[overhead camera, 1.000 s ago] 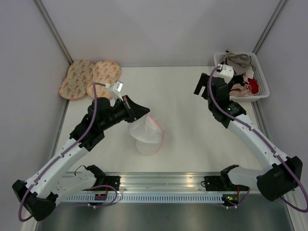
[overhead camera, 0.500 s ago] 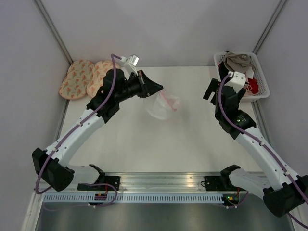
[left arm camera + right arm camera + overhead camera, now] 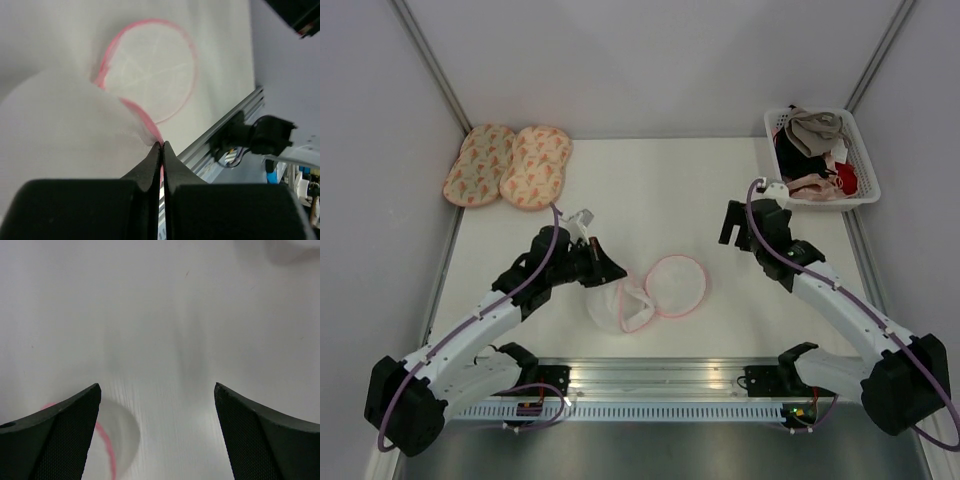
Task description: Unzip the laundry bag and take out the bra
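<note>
Left jaws tight on laundry bag (image 3: 613, 308) rim

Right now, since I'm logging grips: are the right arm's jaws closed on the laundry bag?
No, the right gripper has its jaws spread wide above the table, with nothing between them.

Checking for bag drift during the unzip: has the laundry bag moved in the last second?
Yes. The laundry bag, pinched by the left gripper, came down onto the table, now spread further to the right.
</note>
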You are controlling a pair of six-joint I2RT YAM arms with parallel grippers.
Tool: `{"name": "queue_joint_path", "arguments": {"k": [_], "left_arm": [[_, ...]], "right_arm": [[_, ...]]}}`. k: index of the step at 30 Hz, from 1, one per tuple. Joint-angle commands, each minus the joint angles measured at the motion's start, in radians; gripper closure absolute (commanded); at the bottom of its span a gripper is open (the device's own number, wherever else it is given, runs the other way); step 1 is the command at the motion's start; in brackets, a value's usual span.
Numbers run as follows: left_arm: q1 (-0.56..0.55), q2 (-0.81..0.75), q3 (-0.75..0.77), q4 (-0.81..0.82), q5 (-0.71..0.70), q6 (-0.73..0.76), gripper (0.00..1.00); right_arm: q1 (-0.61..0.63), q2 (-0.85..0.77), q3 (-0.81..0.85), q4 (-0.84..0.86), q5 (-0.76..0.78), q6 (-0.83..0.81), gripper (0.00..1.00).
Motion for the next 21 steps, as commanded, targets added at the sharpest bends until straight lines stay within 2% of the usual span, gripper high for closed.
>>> {"name": "queue_joint_path", "arguments": {"k": [1,5,9,14,18,21], "left_arm": [[0.001,0.035,-0.103,-0.031,0.105,-0.029,0.98],[0.001,0.03,-0.198,-0.031,0.066,-0.031,0.98],[0.001,0.007,-0.21,-0.032,0.034,-0.037,0.98],[0.001,-0.003,-0.201,-0.032,0.009,-0.043,0.98],[0.001,-0.017,-0.2,-0.035,-0.002,-0.048,0.98],[0.001,-0.035,-0.203,-0.04,-0.011,-0.052,0.98]], "right_arm": [[0.004,0.037,-0.076,0.049,-0.211,0.092,0.02],[0.015,0.031,-0.164,0.097,-0.337,0.129,0.02],[0.021,0.018,-0.208,0.113,-0.461,0.175,0.02],[0.071,0.008,-0.286,0.152,-0.515,0.246,0.02],[0.104,0.022,-0.337,0.184,-0.505,0.31,0.02],[0.117,0.018,-0.354,0.178,-0.479,0.341,0.06]]}}
